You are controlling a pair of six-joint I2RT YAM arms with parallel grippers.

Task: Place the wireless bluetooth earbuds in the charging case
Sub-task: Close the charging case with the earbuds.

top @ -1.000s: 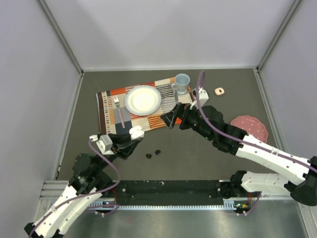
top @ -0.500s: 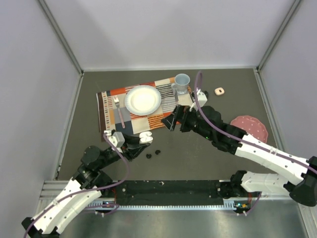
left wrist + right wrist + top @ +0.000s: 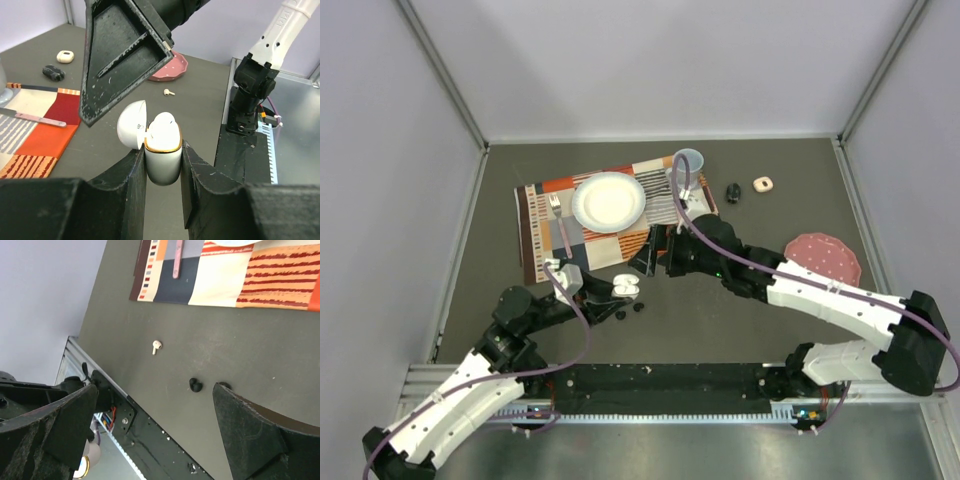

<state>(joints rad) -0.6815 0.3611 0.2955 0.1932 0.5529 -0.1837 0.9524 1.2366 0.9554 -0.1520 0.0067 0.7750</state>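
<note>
Top view, bases at 6 o'clock. Left gripper is clamped on the charging case, one finger on each flank. The case is upright, with its lid hinged back toward the right arm. There is a gold rim round the mouth and a white rounded piece standing up out of it; cannot tell whether that is one bud or two. The case is held at about 7 o'clock from the centre of the table, just off the near edge of the placemat. Right gripper hangs near the case, at its 1 o'clock, jaws spread wide with nothing between them. One of its black fingers fills the upper part of the left wrist view just beside the lid; touching or not, cannot tell. Two black earbuds lie on the table at 6 o'clock of the case, near each other but apart. One white earbud lies loose on bare table between the placemat edge and the black pair. On the placemat sit a white plate, a fork at its 9 o'clock, and a cup at the mat's 1 o'clock corner. Pink plate sits at 3 o'clock on the table. Small black item and small cream item lie side by side at 1 o'clock, well apart from both grippers.
</note>
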